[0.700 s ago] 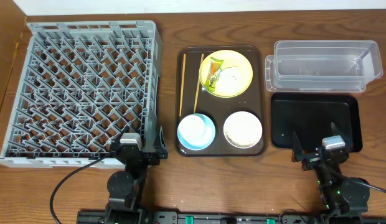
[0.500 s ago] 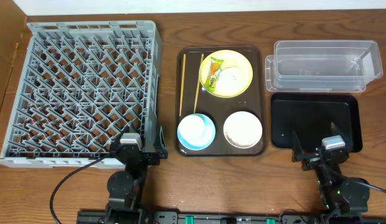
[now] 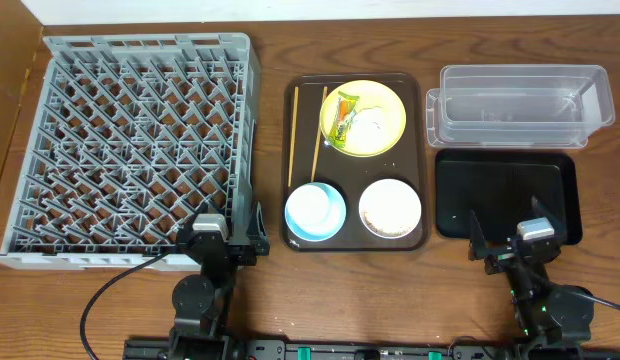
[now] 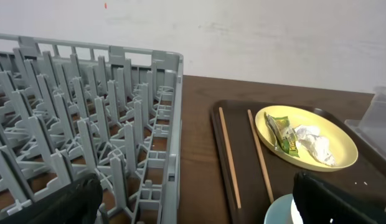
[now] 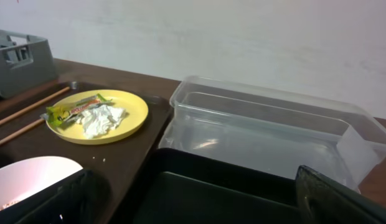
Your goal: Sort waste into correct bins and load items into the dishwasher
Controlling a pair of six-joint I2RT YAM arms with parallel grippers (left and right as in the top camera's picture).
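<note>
A: Why are the left tool (image 4: 196, 199) and right tool (image 5: 193, 186) sitting at the near edge of the surface (image 3: 320, 290)?
B: Judging by the layout, each is facing its own job: the left, spread wide and empty, is looking over the rack (image 3: 130, 140); the right, equally spread, over the tub (image 3: 520, 100) and black tray (image 3: 505, 190)
A: And the waste?
B: Wrapper (image 3: 342, 117) and tissue (image 3: 368, 122) are lying on the plate (image 3: 388, 100), on the brown tray (image 3: 417, 150) between the arms, beside the chopsticks (image 3: 293, 135)

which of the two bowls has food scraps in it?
The white bowl, right of the light blue bowl on the brown tray; it holds pale rice-like scraps, the blue one has a white cup in it.
</note>
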